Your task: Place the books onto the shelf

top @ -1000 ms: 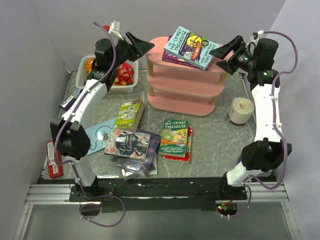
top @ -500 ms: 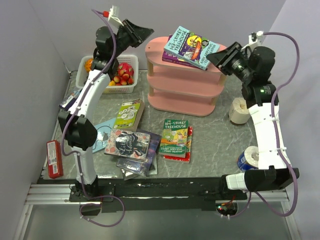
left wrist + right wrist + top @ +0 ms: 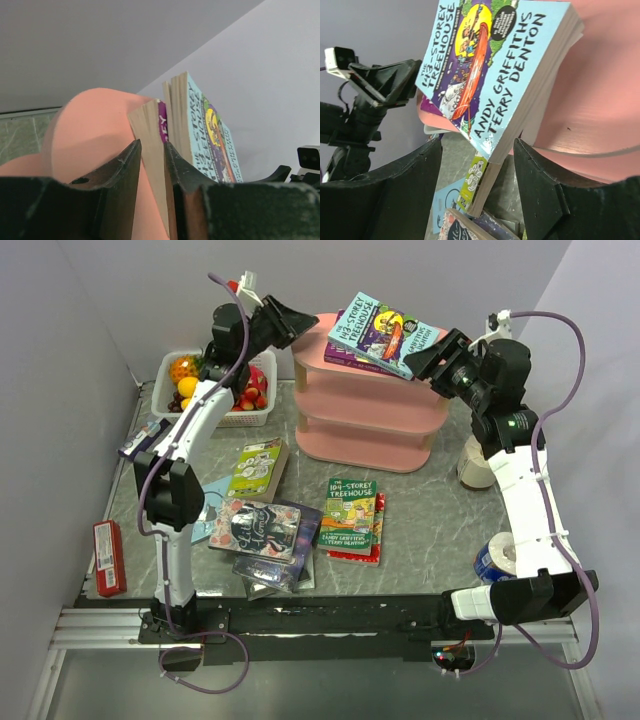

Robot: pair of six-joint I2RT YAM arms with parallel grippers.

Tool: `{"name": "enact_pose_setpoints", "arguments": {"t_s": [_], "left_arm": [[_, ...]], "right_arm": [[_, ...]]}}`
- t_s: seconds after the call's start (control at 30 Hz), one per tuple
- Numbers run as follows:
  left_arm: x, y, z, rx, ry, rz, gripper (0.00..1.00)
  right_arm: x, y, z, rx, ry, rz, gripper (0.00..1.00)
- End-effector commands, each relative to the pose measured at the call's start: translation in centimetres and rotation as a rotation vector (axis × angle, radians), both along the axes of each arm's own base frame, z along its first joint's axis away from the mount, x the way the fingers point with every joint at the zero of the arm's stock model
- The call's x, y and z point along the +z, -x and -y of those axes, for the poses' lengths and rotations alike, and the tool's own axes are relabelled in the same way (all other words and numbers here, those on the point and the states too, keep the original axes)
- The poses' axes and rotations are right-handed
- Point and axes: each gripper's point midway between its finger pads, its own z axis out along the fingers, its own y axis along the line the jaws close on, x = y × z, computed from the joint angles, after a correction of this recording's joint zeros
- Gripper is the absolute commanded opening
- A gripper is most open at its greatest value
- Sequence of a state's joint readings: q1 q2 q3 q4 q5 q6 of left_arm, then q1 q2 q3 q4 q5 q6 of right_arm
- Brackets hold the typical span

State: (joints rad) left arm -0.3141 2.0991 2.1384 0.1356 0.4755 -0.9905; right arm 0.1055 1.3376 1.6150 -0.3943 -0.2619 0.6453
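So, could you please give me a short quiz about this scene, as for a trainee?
1. True or false: books lie on the middle tier of the pink shelf.
2. On which tier does the light-blue Treehouse book rest? A top, B middle, C bottom.
3. What does the white basket hold?
Key: 1 false; 2 A; 3 fruit.

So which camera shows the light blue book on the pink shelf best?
Right wrist: the light blue paperback book fills much of the frame, title readable. Top external shows it small and tilted; left wrist shows it nearly edge-on.
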Motion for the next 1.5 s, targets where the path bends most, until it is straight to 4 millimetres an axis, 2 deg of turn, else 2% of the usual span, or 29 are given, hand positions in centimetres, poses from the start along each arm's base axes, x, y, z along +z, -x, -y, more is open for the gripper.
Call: {"name": "enact_pose_setpoints", "arguments": {"t_s": [0.0, 0.2, 0.37, 0.67, 0.97, 1.1, 1.47], "left_arm": [[4.5, 2.1, 0.8, -0.043, 0.039, 0.11, 0.32], [4.4, 2.8, 1.8, -0.057, 0.018, 0.115, 0.33], [2.6, 3.2, 2.8, -0.07, -0.016, 0.101, 0.32], [1.6, 4.4, 2.8, -0.085, -0.025, 0.091, 0.31], [3.6, 5.5, 1.9, -0.06, -0.022, 0.143, 0.31], [4.0, 6.0, 1.9, -0.079, -0.012, 0.146, 0.32], [4.0, 7.1, 1.4, -0.069, -0.027, 0.16, 0.32]], "right_arm": [[1.5, 0.4, 0.7, -0.038, 0.022, 0.057, 0.67], [0.5, -0.1, 0.9, -0.051, 0.027, 0.036, 0.67], [0.2, -0.4, 0.8, -0.051, 0.027, 0.028, 0.67], [0.1, -1.2, 0.6, -0.043, 0.032, 0.028, 0.63], [1.3, -0.9, 1.1, -0.068, 0.038, 0.058, 0.63], [1.8, -1.1, 1.1, -0.067, 0.047, 0.062, 0.6], [1.3, -2.5, 0.7, -0.047, 0.06, 0.031, 0.51]]}}
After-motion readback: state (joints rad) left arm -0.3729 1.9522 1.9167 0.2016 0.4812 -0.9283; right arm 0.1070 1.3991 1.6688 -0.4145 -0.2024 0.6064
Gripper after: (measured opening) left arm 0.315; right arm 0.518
